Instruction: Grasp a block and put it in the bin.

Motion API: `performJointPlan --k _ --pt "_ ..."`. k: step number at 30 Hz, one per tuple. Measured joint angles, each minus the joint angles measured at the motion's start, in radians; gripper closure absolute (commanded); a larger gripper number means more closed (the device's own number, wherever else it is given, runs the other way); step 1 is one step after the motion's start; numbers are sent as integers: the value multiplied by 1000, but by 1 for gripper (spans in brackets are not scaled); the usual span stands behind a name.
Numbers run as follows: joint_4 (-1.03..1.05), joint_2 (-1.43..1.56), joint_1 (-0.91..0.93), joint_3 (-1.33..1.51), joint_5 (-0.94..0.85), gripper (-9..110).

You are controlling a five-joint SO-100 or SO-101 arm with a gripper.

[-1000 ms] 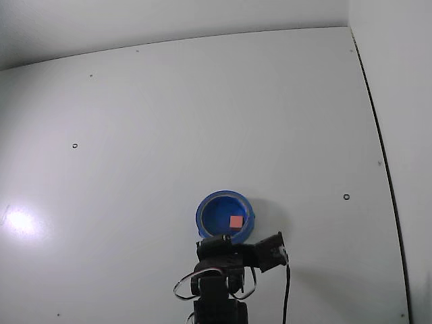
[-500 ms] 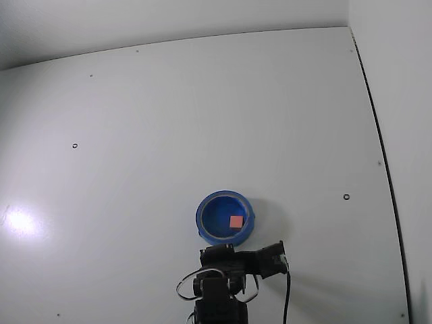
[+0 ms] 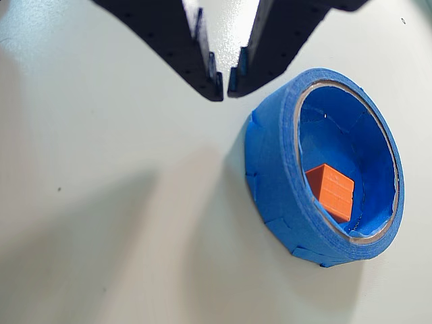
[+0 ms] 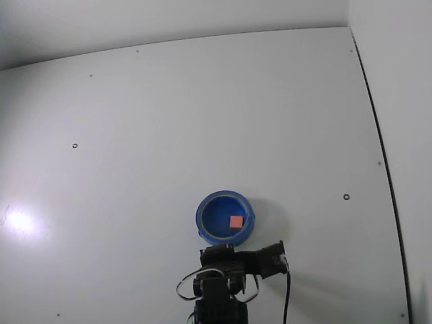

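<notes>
In the wrist view my jaws (image 3: pixel 225 86) are nearly pressed together, a thin slit between the tips, pinching nothing, hanging above bare table (image 3: pixel 101 202) just beside the bin (image 3: pixel 283 175). The block (image 3: pixel 331 191) lies inside the bin, off-centre toward the side nearer my arm. It looks light, stiff and flat-sided, so two opposite faces would take a grip well.

In the fixed view the block (image 4: pixel 236 221) sits right of the bin's (image 4: pixel 202 216) middle, my arm (image 4: pixel 223 277) folded just below it.

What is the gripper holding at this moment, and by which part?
Nothing. The gripper is nearly shut on empty air beside the bin; the block lies free inside it.
</notes>
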Motion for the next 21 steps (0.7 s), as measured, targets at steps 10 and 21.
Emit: performJointPlan --k 10,21 --pt "0 0 0 0 15 101" --pt "0 0 0 0 15 101"
